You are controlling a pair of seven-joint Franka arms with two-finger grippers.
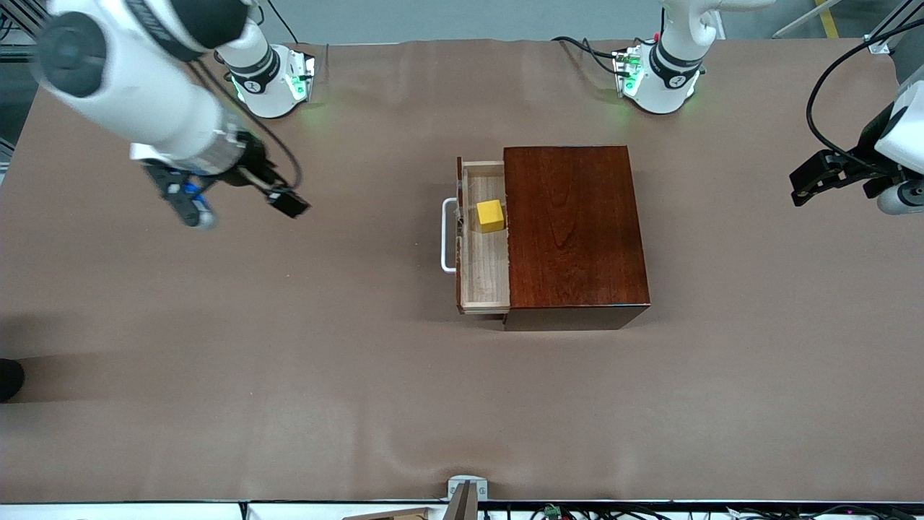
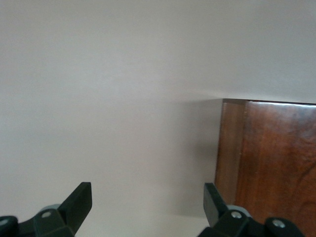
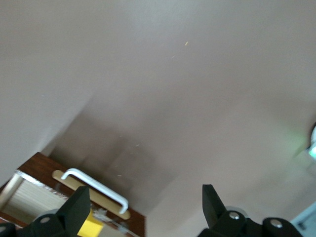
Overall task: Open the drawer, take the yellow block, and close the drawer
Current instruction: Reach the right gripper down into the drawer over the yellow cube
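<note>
Broadly, the brown counter [image 1: 289, 375] carries a glossy mahogany box [image 1: 574, 231] at its middle. The drawer [image 1: 484, 278] stands partly pulled out of the box toward the right arm's end of the counter, its pale wood tray open to view, with a white loop handle [image 1: 447, 245] on its dark front. The yellow block [image 1: 490, 216] sits inside the tray, close against the box's edge and in the part of the tray farther from the front camera. The right gripper [image 1: 242, 206] hangs over bare counter, well apart from the handle, jaws spread wide and empty. The left gripper [image 1: 812, 177] waits over the left arm's end of the counter, jaws likewise parted and holding nothing.
</note>
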